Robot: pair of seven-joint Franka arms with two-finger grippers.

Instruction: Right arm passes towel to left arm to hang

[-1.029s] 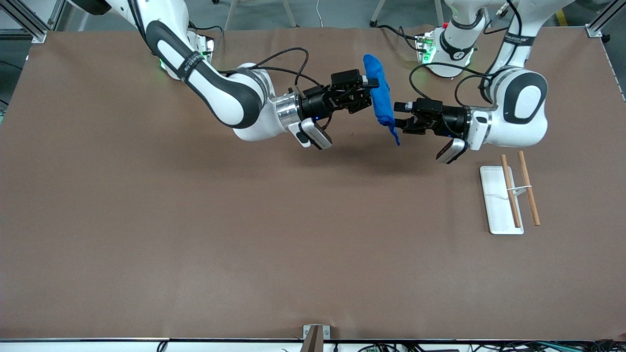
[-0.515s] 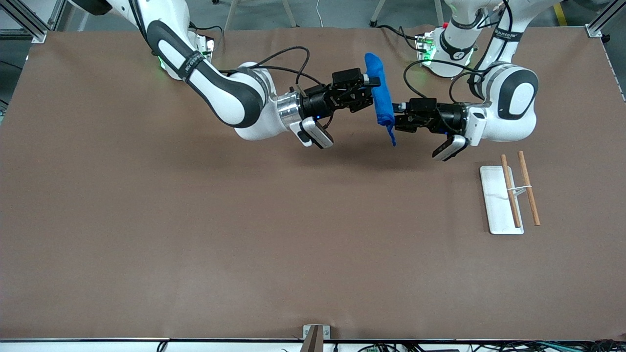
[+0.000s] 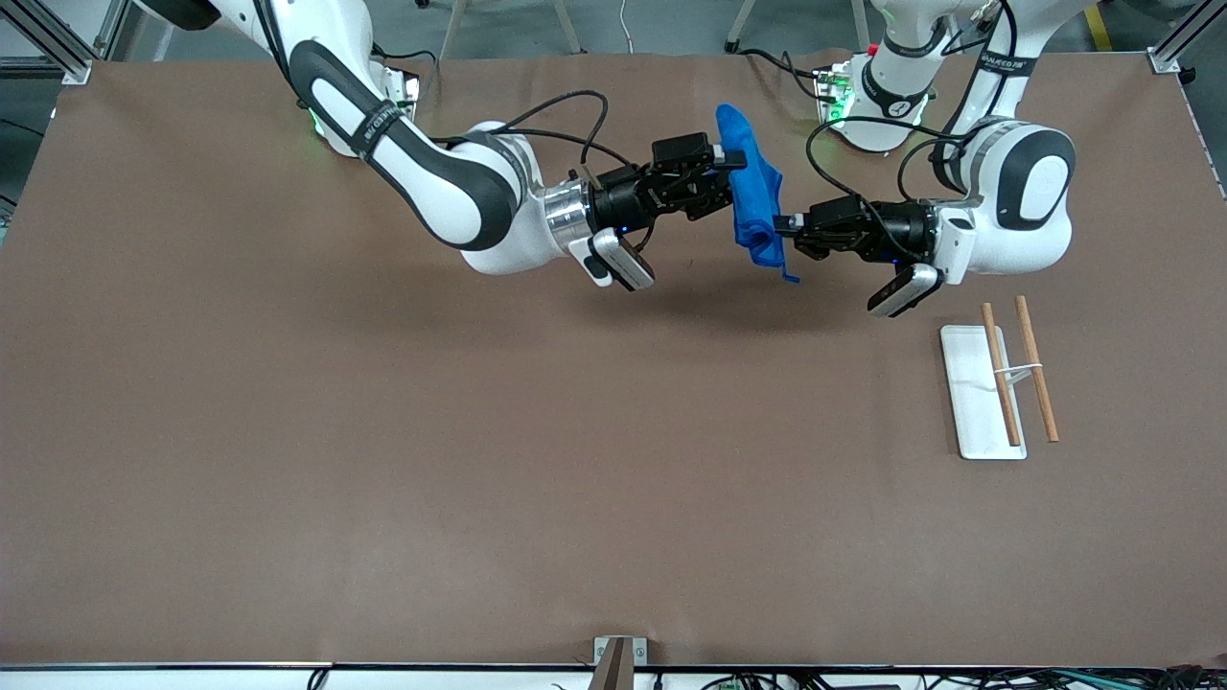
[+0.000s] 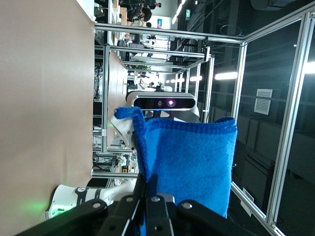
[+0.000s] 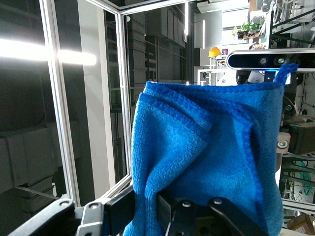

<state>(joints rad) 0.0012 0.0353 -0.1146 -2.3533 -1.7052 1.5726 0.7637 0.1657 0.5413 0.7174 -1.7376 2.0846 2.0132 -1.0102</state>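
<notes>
Front view: bright blue soft cloth towel [image 3: 752, 206] is up in the air over the brown table [image 3: 383, 460], toward the robots' bases, stretched between both grippers. Right gripper [image 3: 726, 182] clamps the towel's upper part; left gripper [image 3: 784, 235] pinches its lower part, fingers narrow on the cloth. A thin blue corner dangles below the left gripper. White flat tray [image 3: 970, 383] with two wooden rods [image 3: 1000, 374] lies on the table toward the left arm's end, well apart from the towel.

Left wrist view: left gripper [image 4: 147, 196], fingers nearly together, pinching the towel's [image 4: 192, 162] edge; a small loop sticks out at one corner. The right arm's camera sits just past the cloth.

Right wrist view: right gripper [image 5: 182, 209] closed on the bunched, folded towel [image 5: 206, 157], which fills the middle.
</notes>
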